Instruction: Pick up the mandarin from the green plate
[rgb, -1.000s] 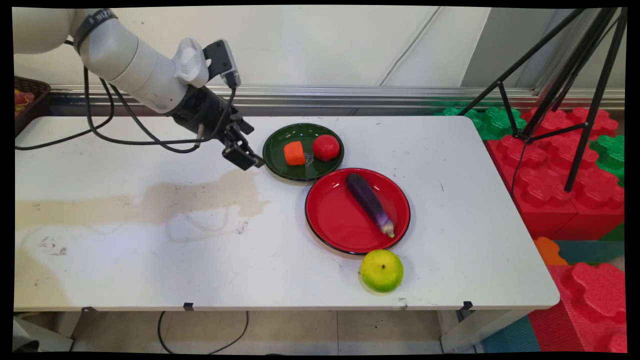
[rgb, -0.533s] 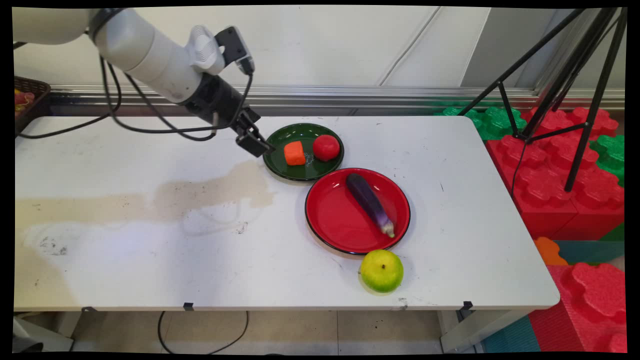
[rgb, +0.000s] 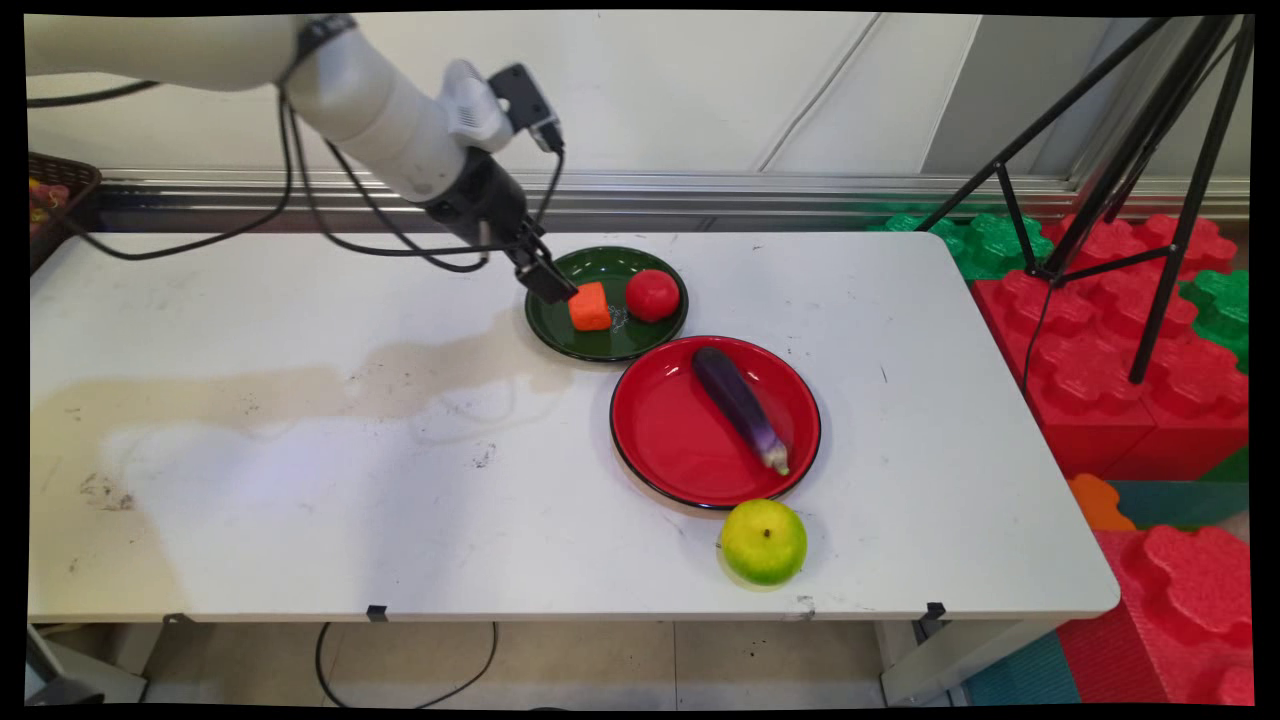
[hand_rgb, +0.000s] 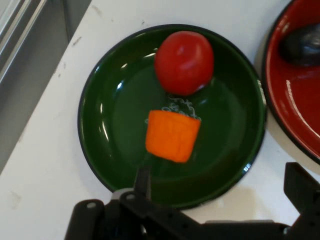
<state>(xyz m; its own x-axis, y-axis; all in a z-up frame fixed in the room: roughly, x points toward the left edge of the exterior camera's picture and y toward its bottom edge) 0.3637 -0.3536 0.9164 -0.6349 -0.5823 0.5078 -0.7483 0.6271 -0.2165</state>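
A white table fills the frame's middle. Directly on it: a green plate right of centre toward the top, a red plate touching it lower right, and a green apple just below the red plate.

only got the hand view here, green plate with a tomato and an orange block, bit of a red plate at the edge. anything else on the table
Observer: Yes, a green apple sits on the table, just off the red plate's near rim.
Operator: whats the dark thing on the red plate
Observer: A purple eggplant, lying wholly inside the plate, pale end toward the apple.
Operator: where does the hand sit from outside
Observer: In the main view the gripper hangs over the green plate's left rim, close beside the orange block.
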